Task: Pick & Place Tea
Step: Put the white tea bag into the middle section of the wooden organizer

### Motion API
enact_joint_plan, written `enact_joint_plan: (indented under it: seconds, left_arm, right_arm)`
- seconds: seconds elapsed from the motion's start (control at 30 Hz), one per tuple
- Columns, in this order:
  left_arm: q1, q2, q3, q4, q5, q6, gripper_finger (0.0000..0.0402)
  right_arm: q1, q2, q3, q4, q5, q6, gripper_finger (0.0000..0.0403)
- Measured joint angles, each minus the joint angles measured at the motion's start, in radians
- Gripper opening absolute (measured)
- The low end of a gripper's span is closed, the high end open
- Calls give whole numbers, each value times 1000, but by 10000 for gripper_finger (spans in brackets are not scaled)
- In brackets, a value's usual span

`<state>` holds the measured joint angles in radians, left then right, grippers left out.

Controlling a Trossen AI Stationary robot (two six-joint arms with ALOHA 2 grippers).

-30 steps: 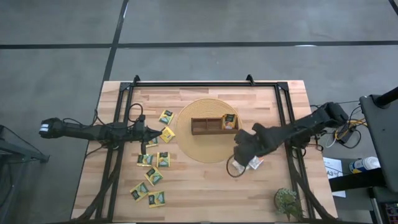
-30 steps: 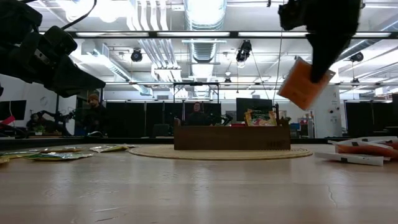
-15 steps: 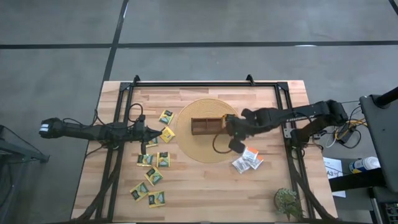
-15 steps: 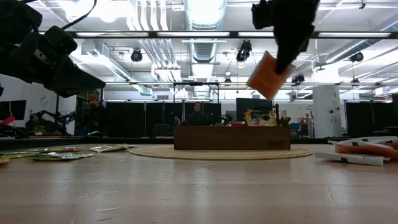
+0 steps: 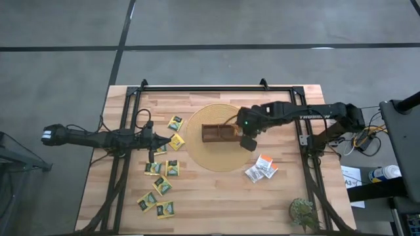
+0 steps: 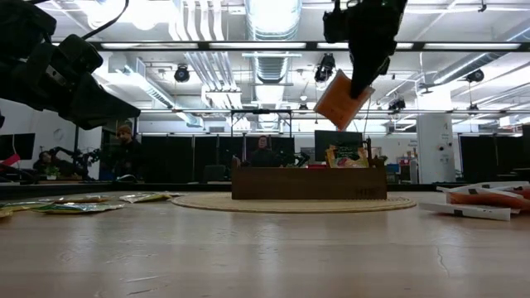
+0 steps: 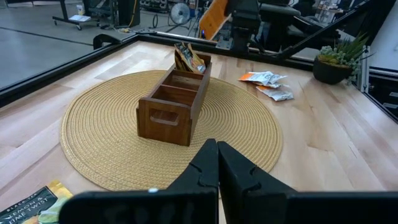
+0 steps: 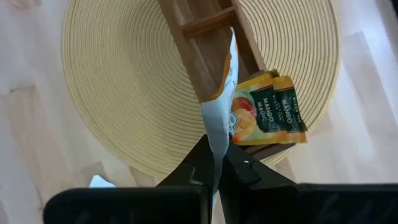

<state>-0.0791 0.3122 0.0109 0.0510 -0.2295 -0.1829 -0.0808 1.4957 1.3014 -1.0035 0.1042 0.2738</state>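
Note:
My right gripper [image 6: 362, 79] is shut on an orange tea packet [image 6: 342, 99] and hangs above the right end of the brown wooden tray [image 5: 220, 133]. The tray stands on a round woven mat [image 5: 210, 157]. Its right compartment holds yellow-green mango packets [image 8: 267, 112]. More yellow-green packets [image 5: 161, 185] lie on the table's left part, and white-orange ones [image 5: 261, 167] lie right of the mat. My left gripper [image 7: 217, 163] is shut and holds nothing. It hovers left of the mat [image 5: 164, 139]. My right gripper pinches the orange packet between its two fingers at the packet's upper edge [image 8: 215, 138]. The fingers come from above, slanting down. The packet hangs tilted below them, clear of the tray and mat. The right wrist view shows it edge-on.
A small potted plant [image 5: 304, 213] stands at the table's near right corner. A black frame rail [image 5: 216, 87] runs along the far edge and down both sides. Bare wood lies along the near edge between the two groups of packets.
My right gripper has carried the orange packet up and away from the white-orange packets right of the mat, toward the table's far edge and slightly left, until it is over the tray's right end. The wrist has rolled on the way. The packet stays hanging, tilted.

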Motion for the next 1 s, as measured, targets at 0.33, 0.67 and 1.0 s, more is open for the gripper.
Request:
enact_joint_plan:
  seconds: [0.33,0.67,1.0]
  left_arm:
    - [0,0,0,0,0,0,0]
    - [0,0,0,0,0,0,0]
    - [0,0,0,0,0,0,0]
  right_arm:
    - [-140,60,43,24,-112,-136,8]
    - [-176,243,195,8,-218,-271,8]
    - [-176,383,307,-131,-247,-285,8]
